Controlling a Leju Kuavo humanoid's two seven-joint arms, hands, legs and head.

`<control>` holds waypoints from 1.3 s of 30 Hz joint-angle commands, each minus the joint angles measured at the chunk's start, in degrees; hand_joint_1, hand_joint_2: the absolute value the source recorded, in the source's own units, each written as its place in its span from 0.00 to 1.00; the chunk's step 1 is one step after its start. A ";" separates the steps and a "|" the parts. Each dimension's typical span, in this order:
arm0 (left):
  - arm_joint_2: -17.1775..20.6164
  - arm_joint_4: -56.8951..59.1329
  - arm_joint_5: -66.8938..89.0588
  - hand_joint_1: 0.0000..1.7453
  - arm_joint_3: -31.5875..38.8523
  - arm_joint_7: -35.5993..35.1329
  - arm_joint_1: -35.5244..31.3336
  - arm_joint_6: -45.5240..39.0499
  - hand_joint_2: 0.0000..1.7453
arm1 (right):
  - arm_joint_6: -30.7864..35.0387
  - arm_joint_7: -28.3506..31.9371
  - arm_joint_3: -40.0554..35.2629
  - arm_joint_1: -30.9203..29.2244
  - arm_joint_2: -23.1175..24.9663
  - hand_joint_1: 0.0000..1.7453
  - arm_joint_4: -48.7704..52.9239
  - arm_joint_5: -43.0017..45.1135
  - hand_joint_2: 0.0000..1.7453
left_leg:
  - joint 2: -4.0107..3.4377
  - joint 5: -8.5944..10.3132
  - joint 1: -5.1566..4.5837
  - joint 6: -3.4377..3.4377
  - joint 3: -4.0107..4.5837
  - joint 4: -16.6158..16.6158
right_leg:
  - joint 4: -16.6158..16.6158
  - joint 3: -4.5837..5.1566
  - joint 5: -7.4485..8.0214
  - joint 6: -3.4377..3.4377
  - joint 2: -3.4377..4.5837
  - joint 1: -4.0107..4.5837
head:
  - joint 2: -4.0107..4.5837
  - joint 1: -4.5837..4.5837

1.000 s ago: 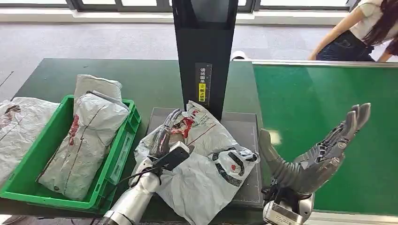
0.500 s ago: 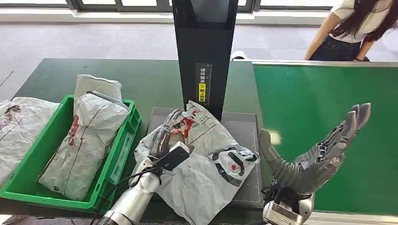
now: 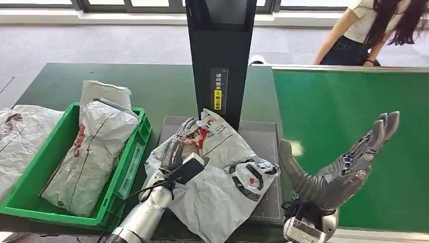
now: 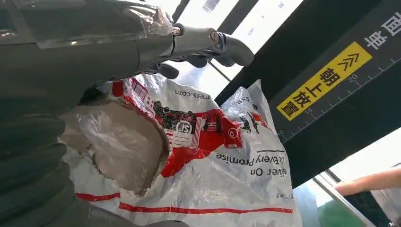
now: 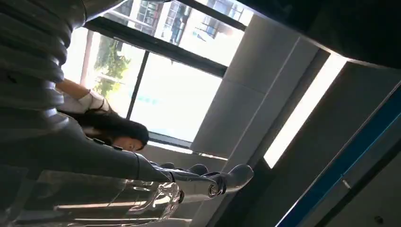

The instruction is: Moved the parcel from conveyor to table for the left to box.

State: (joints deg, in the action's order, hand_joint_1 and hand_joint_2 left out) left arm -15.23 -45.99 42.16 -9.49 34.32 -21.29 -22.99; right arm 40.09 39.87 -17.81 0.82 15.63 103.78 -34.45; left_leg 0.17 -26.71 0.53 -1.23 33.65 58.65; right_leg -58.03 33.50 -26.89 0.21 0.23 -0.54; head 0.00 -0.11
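Observation:
The white plastic parcel (image 3: 222, 177) with red print lies crumpled on the grey plate (image 3: 263, 136) at the foot of the black post. My left hand (image 3: 177, 144) rests on the parcel's left side, fingers stretched flat over it toward the post. In the left wrist view the fingers (image 4: 227, 45) reach over the parcel (image 4: 203, 151) without closing on it. My right hand (image 3: 344, 167) hangs open in the air over the near edge of the green conveyor (image 3: 354, 111), palm up and fingers spread, holding nothing. The right wrist view shows that hand (image 5: 142, 175) against the ceiling.
A green crate (image 3: 129, 167) left of the plate holds two bagged parcels (image 3: 96, 147); another parcel (image 3: 20, 131) lies outside it on the left. The black post (image 3: 220, 50) rises behind the plate. A person (image 3: 369, 30) bends over at the conveyor's far end.
The person behind the conveyor has shifted to the left. Both hands and the parcel have stayed where they were.

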 commanded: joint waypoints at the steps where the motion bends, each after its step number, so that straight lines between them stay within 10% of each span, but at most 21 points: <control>1: 0.51 3.31 0.07 0.00 0.57 -0.28 -2.44 -0.13 1.00 | -0.09 0.13 2.46 1.62 1.25 0.00 -0.09 0.18 1.00 | 0.08 0.04 0.01 0.03 -0.08 -0.10 | 0.10 -0.11 0.01 -0.02 -0.11 0.02 | 0.00 0.02; 39: 0.51 3.31 0.07 0.00 0.57 -0.28 -2.44 -0.13 1.00 | -0.09 0.13 2.46 1.62 1.25 0.00 -0.09 0.18 1.00 | 0.08 0.06 0.01 0.04 -0.14 -0.15 | 0.16 -0.18 0.03 -0.02 -0.11 0.02 | 0.00 0.02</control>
State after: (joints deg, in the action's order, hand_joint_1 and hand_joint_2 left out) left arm -15.23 -45.99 42.16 -9.49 34.32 -21.29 -22.99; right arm 40.09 39.87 -17.81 0.82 15.63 103.80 -34.45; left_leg 0.17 -26.71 0.54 -1.23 33.64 58.65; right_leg -58.03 33.50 -26.89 0.21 0.23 -0.53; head 0.00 -0.09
